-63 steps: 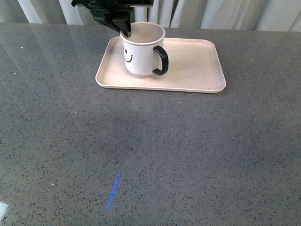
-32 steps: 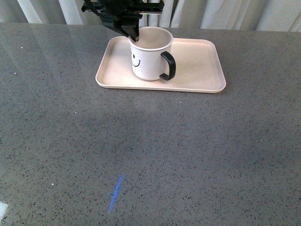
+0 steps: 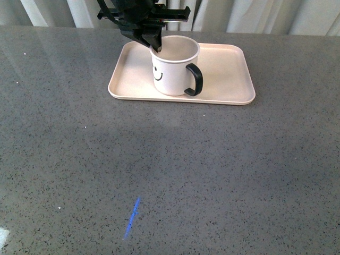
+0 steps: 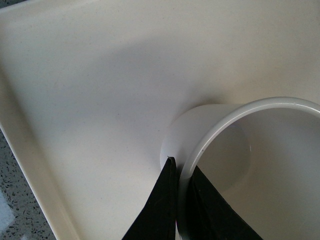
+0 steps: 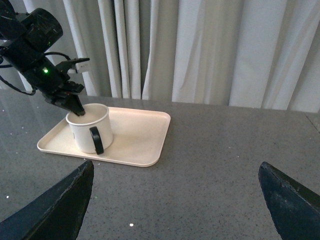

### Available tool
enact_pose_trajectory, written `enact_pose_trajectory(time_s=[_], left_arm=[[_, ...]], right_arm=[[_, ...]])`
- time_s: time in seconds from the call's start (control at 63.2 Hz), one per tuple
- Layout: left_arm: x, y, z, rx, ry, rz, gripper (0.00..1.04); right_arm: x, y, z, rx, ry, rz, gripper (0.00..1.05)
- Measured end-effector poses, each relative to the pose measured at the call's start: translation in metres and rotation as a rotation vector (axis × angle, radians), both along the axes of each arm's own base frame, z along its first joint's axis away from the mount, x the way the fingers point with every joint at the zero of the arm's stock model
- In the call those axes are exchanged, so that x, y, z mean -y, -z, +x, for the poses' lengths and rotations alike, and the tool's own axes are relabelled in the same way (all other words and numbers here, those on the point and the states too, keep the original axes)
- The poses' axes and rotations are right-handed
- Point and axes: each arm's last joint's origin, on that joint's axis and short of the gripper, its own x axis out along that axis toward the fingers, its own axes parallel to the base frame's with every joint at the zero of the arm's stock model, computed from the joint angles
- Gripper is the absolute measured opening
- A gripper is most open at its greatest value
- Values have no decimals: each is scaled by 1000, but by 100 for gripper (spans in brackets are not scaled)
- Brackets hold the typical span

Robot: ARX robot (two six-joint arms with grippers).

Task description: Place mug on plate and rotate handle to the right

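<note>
The white mug (image 3: 172,71) with a black smiley face stands upright on the pale pink-beige plate (image 3: 228,74), near its middle. Its black handle (image 3: 194,79) points to the right and slightly toward me. My left gripper (image 3: 155,48) reaches down from the far side and is shut on the mug's far-left rim, one finger inside and one outside. In the left wrist view the rim (image 4: 225,125) runs between the two black fingers (image 4: 160,210) above the plate (image 4: 100,90). In the right wrist view the mug (image 5: 90,127) and plate (image 5: 140,135) lie far off; my right gripper (image 5: 175,200) is open and empty.
The grey speckled table (image 3: 170,175) stretches in front of the plate. A short blue mark (image 3: 132,217) lies on it near the front. White curtains (image 3: 255,13) hang behind the table's far edge.
My left gripper has carried the mug a little to the right. The handle still points the same way.
</note>
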Motion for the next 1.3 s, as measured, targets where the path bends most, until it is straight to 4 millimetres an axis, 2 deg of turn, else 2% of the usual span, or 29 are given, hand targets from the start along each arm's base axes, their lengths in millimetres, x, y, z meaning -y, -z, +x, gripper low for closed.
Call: enact_pose_trajectory(time_s=[0.111, 0.127, 0.222, 0.348, 0.412, 0.443, 0.522, 0.586, 0.696, 0.886, 0.934, 0.997, 1.108, 1.203, 1.298], left_arm=[[0, 1, 0, 0, 2, -2, 3], [0, 1, 0, -1, 1, -3, 5], [1, 4, -1, -8, 7, -9, 27], [2, 6, -3, -9, 17, -24, 48], [1, 1, -6, -2, 23, -33, 62], [1, -1, -7, 1, 24, -35, 66], [-3, -20, -12, 34, 28, -57, 83], [-10, -43, -18, 85, 26, -71, 97], [-25, -70, -27, 150, 6, -91, 96], [-46, -82, -38, 249, -51, -99, 95], [-52, -81, -42, 450, -196, -18, 86], [-62, -77, -53, 631, -336, 26, 77], [-91, -74, -95, 959, -507, -57, 58], [-113, -74, -133, 1080, -541, -114, 41], [-132, -62, -170, 1089, -553, -114, 24]], right_arm=[[0, 0, 0, 0, 0, 0, 96], [0, 0, 0, 0, 0, 0, 96], [0, 0, 0, 0, 0, 0, 96], [0, 0, 0, 0, 0, 0, 96], [0, 0, 0, 0, 0, 0, 96], [0, 0, 0, 0, 0, 0, 96], [0, 0, 0, 0, 0, 0, 96], [0, 0, 0, 0, 0, 0, 96], [0, 0, 0, 0, 0, 0, 96], [0, 0, 0, 0, 0, 0, 96], [0, 0, 0, 0, 0, 0, 96], [0, 0, 0, 0, -1, 0, 96], [0, 0, 0, 0, 0, 0, 96], [0, 0, 0, 0, 0, 0, 96], [0, 0, 0, 0, 0, 0, 96]])
